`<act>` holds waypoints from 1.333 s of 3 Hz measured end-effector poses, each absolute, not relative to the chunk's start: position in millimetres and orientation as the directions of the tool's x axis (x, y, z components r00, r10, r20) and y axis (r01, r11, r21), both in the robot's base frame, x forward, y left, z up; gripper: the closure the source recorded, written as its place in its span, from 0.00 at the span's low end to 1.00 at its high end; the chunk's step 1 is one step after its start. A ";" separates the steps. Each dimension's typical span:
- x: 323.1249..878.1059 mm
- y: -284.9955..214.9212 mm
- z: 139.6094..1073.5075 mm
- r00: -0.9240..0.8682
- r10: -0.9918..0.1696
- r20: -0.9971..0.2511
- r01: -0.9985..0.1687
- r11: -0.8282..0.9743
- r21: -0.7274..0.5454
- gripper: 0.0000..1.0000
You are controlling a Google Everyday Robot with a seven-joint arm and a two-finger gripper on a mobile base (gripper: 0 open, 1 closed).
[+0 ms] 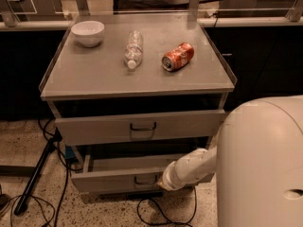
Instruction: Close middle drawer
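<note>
The middle drawer of the grey metal cabinet stands pulled out. It is a shallow tray with a low flat front and a small dark wire handle. My white arm reaches in from the right. The gripper is at the arm's end, against the drawer's front panel just right of the handle, and mostly hidden by the wrist. Above it, the taller-fronted top drawer is also slightly out.
On the cabinet top stand a white bowl, a lying clear bottle and a lying red can. Cables and a dark stand leg lie on the speckled floor. My white body fills the right foreground.
</note>
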State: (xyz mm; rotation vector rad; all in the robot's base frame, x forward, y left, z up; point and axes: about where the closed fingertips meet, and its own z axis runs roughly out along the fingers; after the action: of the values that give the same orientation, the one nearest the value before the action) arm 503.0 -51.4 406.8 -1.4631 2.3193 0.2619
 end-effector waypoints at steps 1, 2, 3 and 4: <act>505.3 -50.7 407.7 -0.382 -0.825 -0.417 -0.897 0.440 -0.048 0.62; 505.2 -50.7 407.7 -0.382 -0.825 -0.417 -0.897 0.440 -0.048 0.37; 505.2 -50.7 407.7 -0.382 -0.825 -0.417 -0.897 0.440 -0.048 0.15; 505.2 -50.6 407.6 -0.382 -0.825 -0.417 -0.897 0.440 -0.048 0.00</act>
State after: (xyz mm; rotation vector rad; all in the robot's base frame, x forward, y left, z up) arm 505.2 -50.6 407.6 -1.4612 2.3169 0.2609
